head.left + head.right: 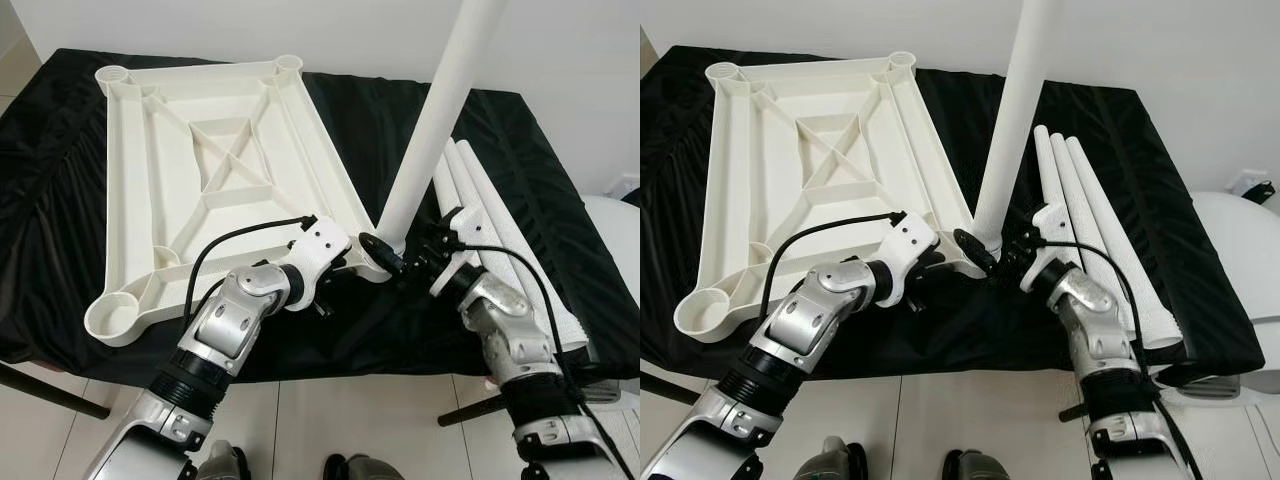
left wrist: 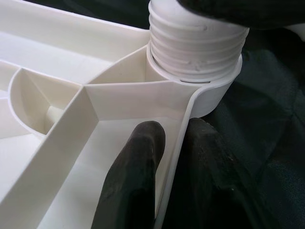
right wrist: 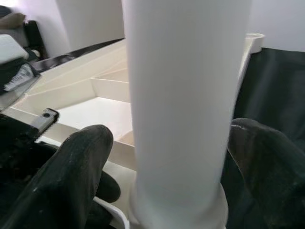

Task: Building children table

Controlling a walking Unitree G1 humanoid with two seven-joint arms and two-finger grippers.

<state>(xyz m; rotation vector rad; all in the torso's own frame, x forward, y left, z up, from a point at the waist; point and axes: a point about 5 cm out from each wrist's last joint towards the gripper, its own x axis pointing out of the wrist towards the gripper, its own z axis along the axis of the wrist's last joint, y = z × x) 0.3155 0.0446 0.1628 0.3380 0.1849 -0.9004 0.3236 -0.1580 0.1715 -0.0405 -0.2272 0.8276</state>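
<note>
Leg fitting, near corner socket of inverted children's tabletop.
Right gripper (image 1: 405,262) fingers straddle the upright table leg (image 1: 440,110), whether clamped cannot be told; left gripper (image 1: 352,258) fingers pinch the tabletop (image 1: 210,170) rim. Threads (image 2: 190,45) still exposed: further turning judged needed. Three spare legs (image 1: 1090,220) lie beside, on the black-draped bench (image 1: 60,200).

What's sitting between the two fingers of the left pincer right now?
The side wall of the white tabletop: the left pincer straddles it, one finger inside the frame, the other outside on the black cloth, seen in the left wrist view.

Tabletop (image 1: 215,170) left, spare legs (image 1: 500,235) right (upright leg (image 1: 440,120) between)
</note>
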